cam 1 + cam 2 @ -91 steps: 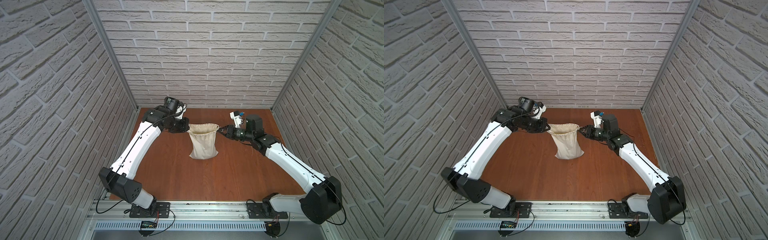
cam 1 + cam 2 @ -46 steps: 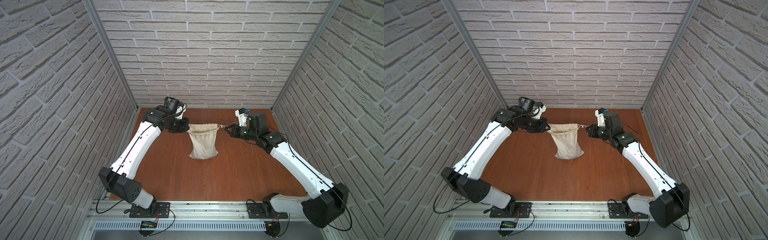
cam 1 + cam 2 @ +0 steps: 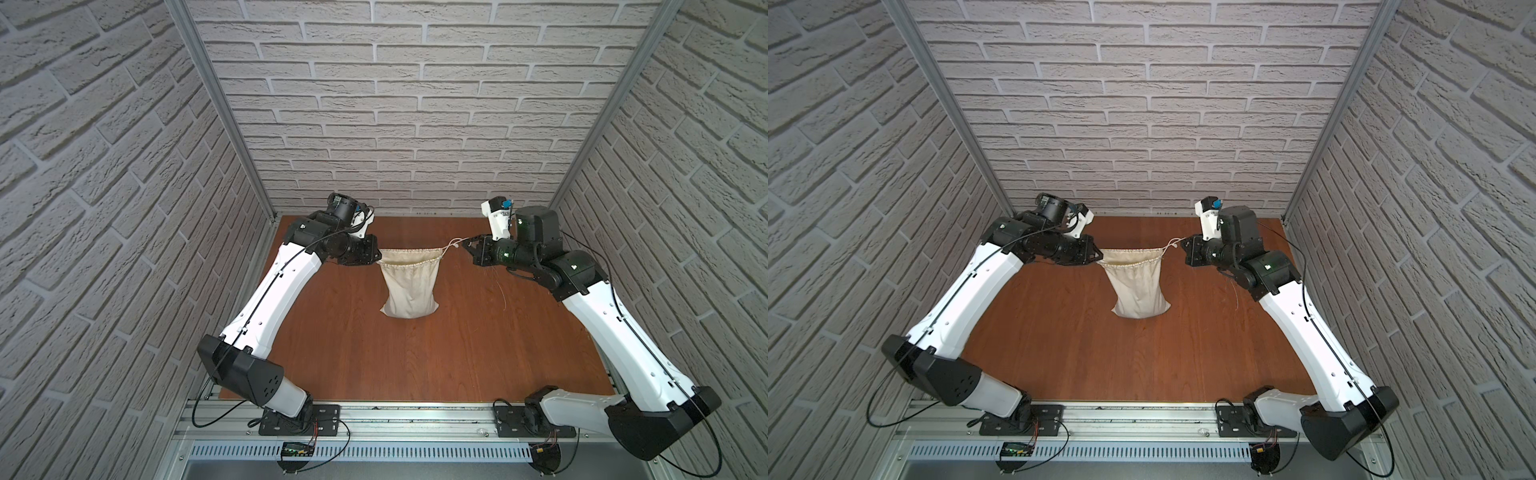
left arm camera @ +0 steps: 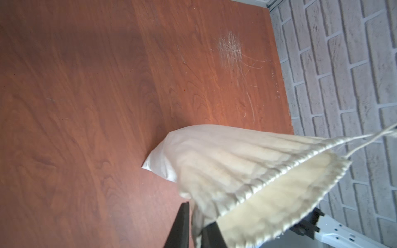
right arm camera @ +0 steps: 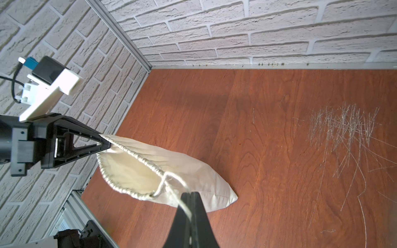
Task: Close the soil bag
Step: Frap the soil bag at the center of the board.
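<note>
Our left claw (image 5: 108, 144) pinches the soil bag (image 3: 409, 286) at its hem (image 5: 137, 157) as anchor; our right claw (image 5: 190, 196), opposite, pinches the cord (image 5: 160, 184) to cinch it.

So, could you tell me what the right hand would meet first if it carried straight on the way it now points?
Most likely the bag, at the near corner of its open rim: the right hand, shut on the cord, points along that cord towards it, though depth is unclear.

Scratched wooden tabletop (image 3: 415, 357), brick walls (image 3: 415, 124)
</note>
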Controlling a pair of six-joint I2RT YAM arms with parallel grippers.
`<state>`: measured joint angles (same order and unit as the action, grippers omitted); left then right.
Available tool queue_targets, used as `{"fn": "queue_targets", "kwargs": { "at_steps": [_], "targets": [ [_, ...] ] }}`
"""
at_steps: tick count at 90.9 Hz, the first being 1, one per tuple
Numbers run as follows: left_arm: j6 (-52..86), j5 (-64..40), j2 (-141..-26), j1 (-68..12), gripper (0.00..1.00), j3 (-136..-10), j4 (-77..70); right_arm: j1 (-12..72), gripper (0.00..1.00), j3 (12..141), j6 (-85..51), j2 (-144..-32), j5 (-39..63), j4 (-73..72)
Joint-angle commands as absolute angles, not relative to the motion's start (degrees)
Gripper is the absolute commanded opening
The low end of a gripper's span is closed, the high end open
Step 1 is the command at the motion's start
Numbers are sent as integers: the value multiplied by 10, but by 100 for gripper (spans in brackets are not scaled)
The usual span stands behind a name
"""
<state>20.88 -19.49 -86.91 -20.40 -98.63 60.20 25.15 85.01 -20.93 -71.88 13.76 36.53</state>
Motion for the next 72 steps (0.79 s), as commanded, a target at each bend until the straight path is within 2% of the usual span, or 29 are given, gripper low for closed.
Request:
{"fn": "queue_targets", "kwargs": {
  "at_steps": [1,5,13,16,19,21,38,53,72],
  "targets": [
    [207,-176,-855,-195,21,-1010,604,249,3,883,-200,-719,151,284],
    [207,-179,-857,-195,28,-1014,604,251,3,895,-191,-729,155,276],
    [207,-178,-856,-194,54,-1015,600,257,3,916,-183,-747,159,257],
    [207,-177,-852,-193,69,-1014,596,257,3,923,-182,-753,164,250],
    [208,-175,-846,-192,90,-1009,589,258,3,929,-183,-759,171,244],
    [208,-174,-840,-191,96,-1006,584,258,3,937,-184,-763,176,240],
    [208,-175,-772,-186,98,-961,495,271,3,1007,-184,-803,214,243],
    [191,-240,-721,-188,98,-900,365,277,3,1046,-182,-831,249,256],
    [110,-300,-724,-224,98,-881,283,279,3,1069,-186,-843,265,257]
  ]
}}
